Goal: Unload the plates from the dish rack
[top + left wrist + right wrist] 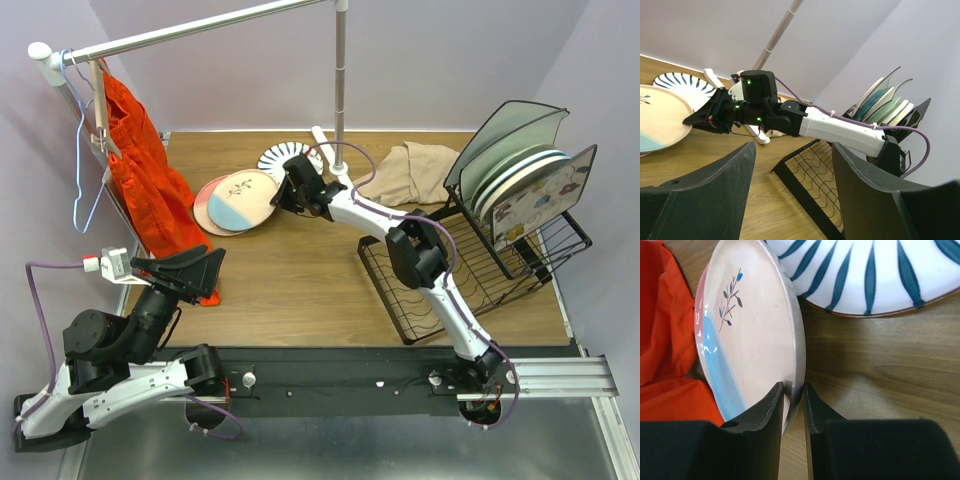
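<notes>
My right gripper [277, 198] reaches to the far left of the table and is shut on the rim of the pink-and-blue plate [240, 197]. In the right wrist view its fingers [771, 405] pinch that plate's [750, 330] edge. The plate lies partly over another pinkish plate [203, 207]. A white plate with dark stripes [284, 157] lies just behind; it also shows in the right wrist view [875, 275]. The black dish rack [440, 285] stands at the right with several plates [520, 185] upright in its slots. My left gripper [195, 268] is open and empty at the near left.
A white clothes rail [340, 80] stands at the back with an orange garment [150, 170] hanging at the left. A beige cloth [415, 172] lies beside the rack. In the left wrist view the rack's wavy-wire base [815, 167] lies ahead under my right arm [840, 130].
</notes>
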{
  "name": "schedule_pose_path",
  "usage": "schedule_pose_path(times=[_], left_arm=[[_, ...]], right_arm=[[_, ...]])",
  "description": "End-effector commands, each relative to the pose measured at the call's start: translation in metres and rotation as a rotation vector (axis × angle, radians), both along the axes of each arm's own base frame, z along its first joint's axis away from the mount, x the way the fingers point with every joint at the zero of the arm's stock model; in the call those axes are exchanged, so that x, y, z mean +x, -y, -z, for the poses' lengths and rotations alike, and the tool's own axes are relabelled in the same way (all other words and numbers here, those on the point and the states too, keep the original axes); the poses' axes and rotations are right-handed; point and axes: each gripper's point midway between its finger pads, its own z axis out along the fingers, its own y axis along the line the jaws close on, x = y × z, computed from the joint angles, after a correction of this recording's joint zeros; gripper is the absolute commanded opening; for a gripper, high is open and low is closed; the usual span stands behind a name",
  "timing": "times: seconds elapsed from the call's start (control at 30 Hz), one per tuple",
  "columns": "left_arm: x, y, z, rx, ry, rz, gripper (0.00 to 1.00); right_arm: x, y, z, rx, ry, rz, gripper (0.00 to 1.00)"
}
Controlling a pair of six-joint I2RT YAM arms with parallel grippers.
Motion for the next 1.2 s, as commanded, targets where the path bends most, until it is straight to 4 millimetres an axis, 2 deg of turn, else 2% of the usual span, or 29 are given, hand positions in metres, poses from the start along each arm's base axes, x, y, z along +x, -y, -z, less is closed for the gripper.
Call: schedule_pose_path(times=[0.0, 0.3, 0.6, 0.8, 1.0, 1.17], left_arm=[[0.003, -0.001, 0.002, 0.013, -0.014, -0.024, 0.71], [0.003, -0.001, 0.002, 0.01, -0.013, -0.024, 0.71], [0.003, -0.001, 0.002, 0.012, -0.013, -0.024, 0.71], [0.003, -0.001, 0.002, 0.013, -0.013, -0.024, 0.71], [0.003, -0.001, 0.002, 0.012, -0.012, -0.024, 0.71], [0.003, 0.0, 0.002, 0.013, -0.013, -0.023, 0.71]], right_arm=[[0.004, -0.022, -0.012, 0.082, 0.009, -0.029, 0.2], [0.01, -0.03, -0.011, 0.127, 0.003, -0.012, 0.19], [0.006, -0.042, -0.007, 0.156, -0.012, -0.046, 0.2], [0.004, -0.043, 0.002, 0.147, -0.021, -0.046, 0.24], [0.005, -0.044, 0.002, 0.139, -0.009, -0.044, 0.28], [0.004, -0.041, -0.001, 0.119, 0.007, -0.048, 0.39]])
